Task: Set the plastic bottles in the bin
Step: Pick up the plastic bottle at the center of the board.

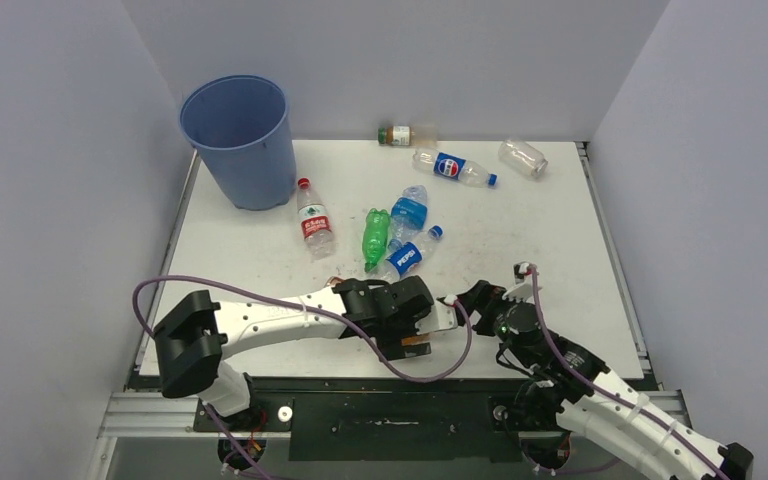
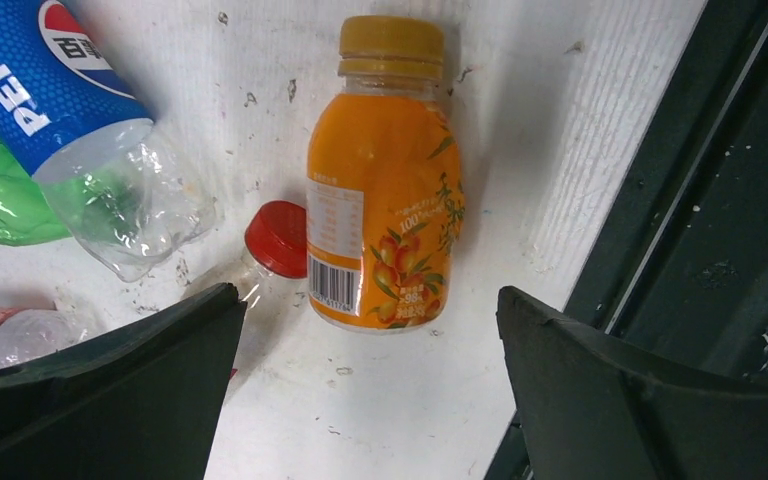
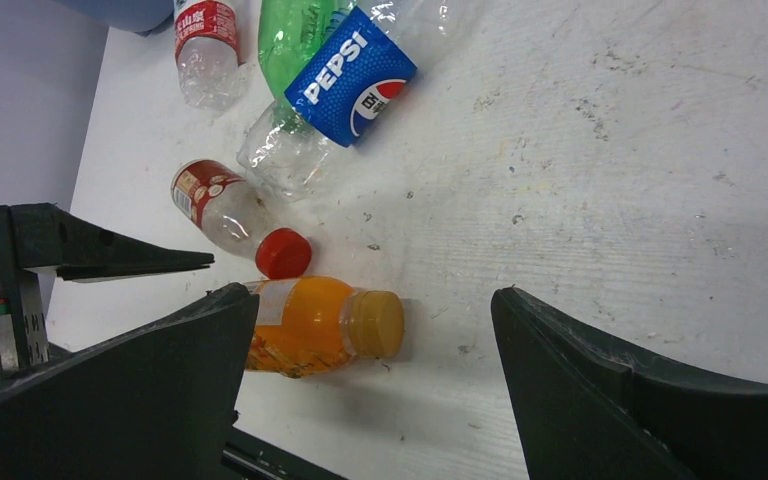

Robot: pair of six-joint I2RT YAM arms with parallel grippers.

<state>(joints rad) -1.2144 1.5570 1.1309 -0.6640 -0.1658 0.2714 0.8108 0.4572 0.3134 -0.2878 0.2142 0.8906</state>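
An orange juice bottle (image 2: 385, 190) with an orange cap lies on the white table near its front edge. My left gripper (image 2: 368, 295) is open, with its fingers on either side of the bottle's base. My right gripper (image 3: 375, 293) is open too, and the bottle's cap end (image 3: 372, 322) lies between its fingers. A small clear bottle with a red cap (image 2: 278, 238) lies touching the orange one. In the top view the left (image 1: 438, 322) gripper is over this spot and hides most of the orange bottle. The blue bin (image 1: 240, 140) stands at the far left.
Mid-table lie a red-label bottle (image 1: 313, 222), a green one (image 1: 375, 238), a blue-tinted one (image 1: 409, 212) and a Pepsi one (image 1: 412, 255). Along the back lie a brown-label bottle (image 1: 405, 135), a second Pepsi bottle (image 1: 455, 168) and a clear one (image 1: 522, 157). The table's dark front rail (image 2: 700, 230) is close.
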